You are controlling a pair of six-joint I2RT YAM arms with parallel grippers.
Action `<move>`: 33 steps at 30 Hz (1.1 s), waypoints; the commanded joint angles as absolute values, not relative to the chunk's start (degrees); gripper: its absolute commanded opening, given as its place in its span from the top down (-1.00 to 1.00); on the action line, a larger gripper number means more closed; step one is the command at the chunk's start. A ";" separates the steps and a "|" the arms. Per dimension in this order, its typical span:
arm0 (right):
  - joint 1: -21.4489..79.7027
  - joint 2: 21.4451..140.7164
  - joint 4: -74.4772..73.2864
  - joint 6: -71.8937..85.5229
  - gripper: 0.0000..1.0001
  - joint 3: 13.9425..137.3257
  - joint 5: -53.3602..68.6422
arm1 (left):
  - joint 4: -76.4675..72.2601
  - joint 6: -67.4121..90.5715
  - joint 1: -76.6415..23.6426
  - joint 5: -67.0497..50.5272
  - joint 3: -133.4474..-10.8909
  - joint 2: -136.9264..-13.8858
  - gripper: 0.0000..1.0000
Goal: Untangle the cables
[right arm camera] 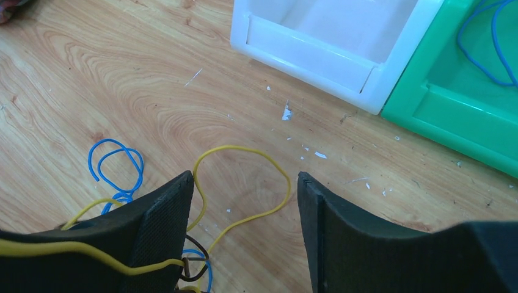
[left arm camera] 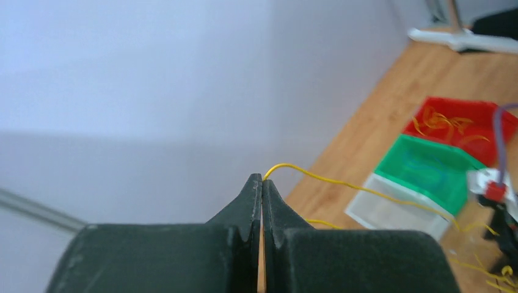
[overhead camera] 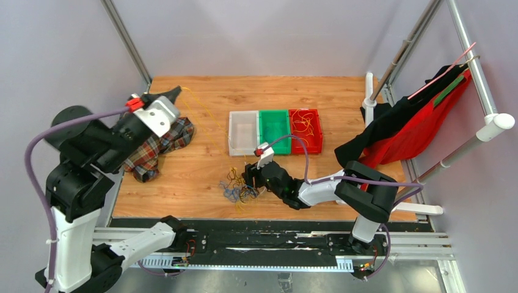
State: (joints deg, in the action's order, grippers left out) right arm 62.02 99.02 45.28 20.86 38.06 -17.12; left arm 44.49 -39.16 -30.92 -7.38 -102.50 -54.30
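Observation:
A tangle of yellow, blue and dark cables (overhead camera: 237,187) lies on the wooden table in front of the bins. My left gripper (overhead camera: 176,94) is raised at the far left, shut on one thin yellow cable (left arm camera: 342,182) that runs from its tips (left arm camera: 262,178) down toward the pile. My right gripper (overhead camera: 249,177) is low over the right side of the tangle, open. In the right wrist view a yellow loop (right arm camera: 256,152) lies on the wood between its fingertips (right arm camera: 244,180). A blue cable (right arm camera: 116,163) and dark strands lie by its left finger (right arm camera: 153,226).
White bin (overhead camera: 243,141), green bin (overhead camera: 273,135) with a blue cable, and red bin (overhead camera: 313,143) with yellow cables stand in a row at mid-table. A plaid cloth (overhead camera: 160,146) lies at the left. Black and red garments (overhead camera: 415,125) hang on a rack at the right.

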 commanded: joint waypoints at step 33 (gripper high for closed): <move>66.34 74.40 28.18 4.49 -0.43 59.74 -4.79 | 29.82 -31.53 -30.67 -10.77 -99.08 -50.73 0.99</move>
